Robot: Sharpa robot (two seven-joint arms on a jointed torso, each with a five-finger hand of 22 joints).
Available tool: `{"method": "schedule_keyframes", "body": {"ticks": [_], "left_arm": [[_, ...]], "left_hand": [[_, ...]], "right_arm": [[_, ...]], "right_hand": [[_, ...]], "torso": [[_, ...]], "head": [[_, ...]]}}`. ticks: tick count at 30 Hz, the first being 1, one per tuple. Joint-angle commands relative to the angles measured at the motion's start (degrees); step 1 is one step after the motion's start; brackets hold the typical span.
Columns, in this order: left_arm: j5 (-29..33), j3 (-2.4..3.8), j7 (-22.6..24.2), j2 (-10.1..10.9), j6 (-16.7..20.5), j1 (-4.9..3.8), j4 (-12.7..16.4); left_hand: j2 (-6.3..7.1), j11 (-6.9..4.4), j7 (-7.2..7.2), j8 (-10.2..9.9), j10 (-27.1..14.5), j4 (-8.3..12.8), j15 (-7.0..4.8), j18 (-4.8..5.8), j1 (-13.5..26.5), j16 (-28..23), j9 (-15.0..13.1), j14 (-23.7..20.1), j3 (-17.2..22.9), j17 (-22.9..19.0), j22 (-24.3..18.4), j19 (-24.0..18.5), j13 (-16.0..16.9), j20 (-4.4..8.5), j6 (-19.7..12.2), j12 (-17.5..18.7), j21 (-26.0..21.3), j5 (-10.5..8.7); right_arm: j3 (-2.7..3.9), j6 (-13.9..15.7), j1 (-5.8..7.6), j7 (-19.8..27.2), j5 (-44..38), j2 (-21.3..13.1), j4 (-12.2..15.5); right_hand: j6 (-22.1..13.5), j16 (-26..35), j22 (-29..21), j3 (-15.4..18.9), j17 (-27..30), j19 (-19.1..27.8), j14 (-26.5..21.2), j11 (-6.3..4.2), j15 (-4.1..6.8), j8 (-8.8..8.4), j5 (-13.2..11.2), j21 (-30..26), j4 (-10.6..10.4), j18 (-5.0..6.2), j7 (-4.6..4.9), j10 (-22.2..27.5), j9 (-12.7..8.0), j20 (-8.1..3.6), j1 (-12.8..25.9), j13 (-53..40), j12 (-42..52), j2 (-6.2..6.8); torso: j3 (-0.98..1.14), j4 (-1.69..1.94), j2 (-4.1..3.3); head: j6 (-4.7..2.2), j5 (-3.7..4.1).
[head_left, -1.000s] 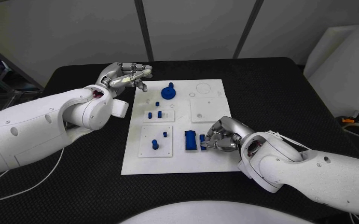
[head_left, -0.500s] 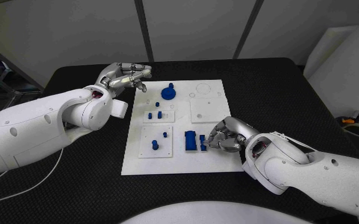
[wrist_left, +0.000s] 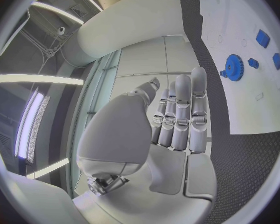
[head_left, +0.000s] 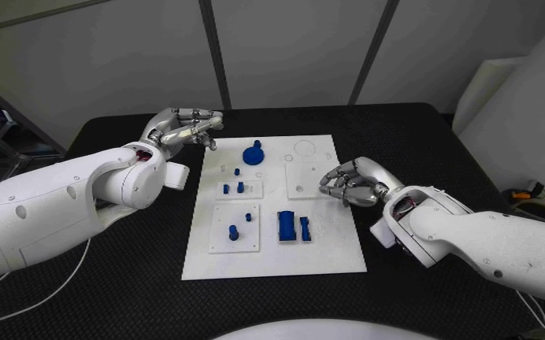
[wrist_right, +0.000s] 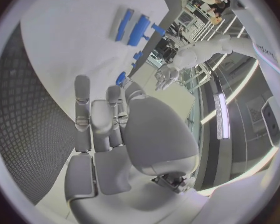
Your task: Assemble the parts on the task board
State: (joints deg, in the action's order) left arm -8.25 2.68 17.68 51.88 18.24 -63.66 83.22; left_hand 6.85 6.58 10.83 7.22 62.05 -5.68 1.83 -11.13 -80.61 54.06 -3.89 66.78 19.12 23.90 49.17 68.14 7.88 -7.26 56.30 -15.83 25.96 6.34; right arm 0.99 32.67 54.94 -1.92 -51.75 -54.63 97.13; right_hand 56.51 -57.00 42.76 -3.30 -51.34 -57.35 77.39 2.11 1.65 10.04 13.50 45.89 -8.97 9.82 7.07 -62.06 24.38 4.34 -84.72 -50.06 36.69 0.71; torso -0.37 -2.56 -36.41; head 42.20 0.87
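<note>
The white task board lies in the middle of the black table. On it stand a blue gear, small blue pegs and two blue bars side by side. My left hand hovers off the board's far left corner with its fingers curled in and nothing in it. The left wrist view shows the left hand, the board and the gear. My right hand is curled above the board's right edge, beside a raised white square, holding nothing. In the right wrist view the right hand is above the board.
The black table runs bare on both sides of the board. A white panel stands at the table's right, with a small orange item near the right edge. Another raised square holds two pegs.
The camera has shifted. My right hand has left the two blue bars and moved away from me along the board's right edge. The left hand has stayed in place.
</note>
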Motion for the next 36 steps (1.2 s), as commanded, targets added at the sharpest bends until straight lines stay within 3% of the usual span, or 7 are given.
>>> {"method": "schedule_keyframes", "body": {"ticks": [1, 20, 21, 29, 33, 35, 36], "left_arm": [[2.06, -0.11, 3.66, -1.21, 1.85, -0.06, -1.69], [8.28, -0.18, 10.71, -8.58, 2.94, 0.69, -11.55], [6.3, -0.17, 7.55, -8.14, 2.42, 0.61, -11.45], [6.64, -0.62, 8.36, -7.97, 6.55, 1.12, -8.24], [7.04, -1.12, 9.28, -7.78, 11.3, 1.71, -4.56], [7.35, -1.53, 10.02, -7.62, 15.11, 2.18, -1.61], [7.48, -1.69, 10.31, -7.56, 16.6, 2.36, -0.45]], "left_hand": [[-0.18, 0.26, 0.21, 0.37, -0.74, 0.32, 0.52, 0.99, -0.67, -2.39, -0.01, -4.57, -0.25, -1.13, -0.67, -3.24, 0.03, -0.34, -0.37, -0.49, -1.88, 0.22], [-1.38, 4.51, -0.93, -2.41, -5.27, -0.75, 7.98, 0.71, 0.22, -42.48, 0.17, -16.49, -1.87, -18.88, -23.15, -30.26, -4.31, -9.14, -3.07, 9.57, -22.44, 0.4], [-6.85, 1.04, -3.63, -7.22, -22.34, 1.17, 4.86, 3.38, 24.1, -45.38, 3.89, -31.53, -6.87, -23.9, -30.4, -41.16, -7.88, -4.09, -19.1, 11.2, -25.96, -1.86], [-6.85, -0.72, -5.61, -7.22, -31.99, 5.68, 3.37, 6.14, 38.05, -48.1, 3.89, -40.08, -10.08, -23.9, -35.66, -48.22, -7.88, -1.37, -28.13, 15.83, -25.96, -6.34], [-6.85, -1.59, -6.38, -7.22, -36.43, 5.68, 2.6, 6.14, 44.33, -48.98, 3.89, -44.01, -11.31, -23.9, -37.65, -51.16, -7.88, -0.1, -32.29, 15.83, -25.96, -6.34], [-6.85, -2.05, -6.8, -7.22, -38.75, 5.68, 2.21, 6.14, 47.6, -49.44, 3.89, -46.07, -12.06, -23.9, -38.7, -52.69, -7.88, 0.58, -34.45, 15.83, -25.96, -6.34], [-6.85, -2.21, -10.83, -7.22, -39.6, 5.68, -1.83, 6.14, 48.82, -49.6, 3.89, -46.84, -12.29, -23.9, -39.08, -53.24, -7.88, 0.82, -35.27, 15.83, -25.96, -6.34]], "right_arm": [[0.1, -1.44, 0.59, 17.36, 24.79, 0.9, -3.37], [3.8, -10.16, 3.33, 26.47, 35.63, 14.16, -24.83], [3.74, -6.16, 3.15, 23.46, 33.21, 13.48, -22.91], [2.69, -2.23, 3.62, 25.3, 37.35, 12.69, -19.4], [1.48, 2.28, 4.15, 27.42, 42.09, 11.78, -15.37], [0.63, 5.42, 4.51, 28.89, 45.4, 11.15, -12.56], [0.35, 6.49, 4.64, 29.39, 46.53, 10.94, -11.61]], "right_hand": [[-0.76, 15.57, -3.46, -3.15, 12.53, 3.81, -6.33, 1.01, -1.15, -1.3, -2.54, -5.38, 0.84, 0.22, 1.06, 3.43, -1.21, 1.11, -2.89, 7.86, -9.02, -0.33], [-1.51, 53.2, -20.83, -14.81, 38.89, 13.78, -16.86, 6.7, -9.43, -6.47, -3.97, -30.9, 2.03, 0.75, 4.22, 0.26, -13.02, 10.24, 2.71, 43.92, -33.06, 4.92], [-17.85, 57.0, -26.97, -9.38, 42.13, 27.05, -34.91, 3.99, -6.88, -10.04, -6.62, -34.92, 3.84, -2.95, 0.82, 18.5, -16.11, 5.67, 27.01, 45.32, -36.69, -0.71], [-27.28, 57.0, -31.21, -6.32, 44.82, 34.14, -45.23, 2.58, -5.79, -10.04, -8.4, -38.01, 8.97, -3.93, -1.04, 29.24, -18.4, 3.39, 41.26, 50.06, -36.69, -0.71], [-31.48, 57.0, -32.87, -4.88, 45.77, 37.49, -49.84, 1.9, -1.65, -10.04, -9.12, -39.14, 8.97, -4.56, -1.91, 33.95, -19.27, 2.3, 47.49, 50.06, -36.69, -0.71], [-33.61, 57.0, -33.71, -4.25, 46.24, 39.18, -52.18, -2.11, -1.65, -10.04, -9.48, -39.72, 8.97, -4.55, -2.35, 36.31, -19.71, 1.74, 50.65, 50.06, -36.69, -0.71], [-34.5, 57.0, -34.06, -4.0, 46.43, 39.87, -53.16, -2.11, -1.65, -10.04, -13.5, -39.96, 8.97, -4.88, -2.54, 37.32, -19.88, 1.48, 51.97, 50.06, -36.69, -0.71]], "torso": [[-0.63, 0.35, 1.29], [-0.77, 1.16, 2.89], [-0.86, 0.78, 2.7], [0.05, 2.1, 4.57], [0.36, 2.55, 5.21], [0.37, 2.56, 5.23], [0.37, 2.56, 5.23]], "head": [[-1.54, 0.25], [-5.46, 0.01], [-5.34, -0.04], [-7.18, -0.66], [-7.81, -0.87], [-7.83, -0.87], [-7.83, -0.87]]}}
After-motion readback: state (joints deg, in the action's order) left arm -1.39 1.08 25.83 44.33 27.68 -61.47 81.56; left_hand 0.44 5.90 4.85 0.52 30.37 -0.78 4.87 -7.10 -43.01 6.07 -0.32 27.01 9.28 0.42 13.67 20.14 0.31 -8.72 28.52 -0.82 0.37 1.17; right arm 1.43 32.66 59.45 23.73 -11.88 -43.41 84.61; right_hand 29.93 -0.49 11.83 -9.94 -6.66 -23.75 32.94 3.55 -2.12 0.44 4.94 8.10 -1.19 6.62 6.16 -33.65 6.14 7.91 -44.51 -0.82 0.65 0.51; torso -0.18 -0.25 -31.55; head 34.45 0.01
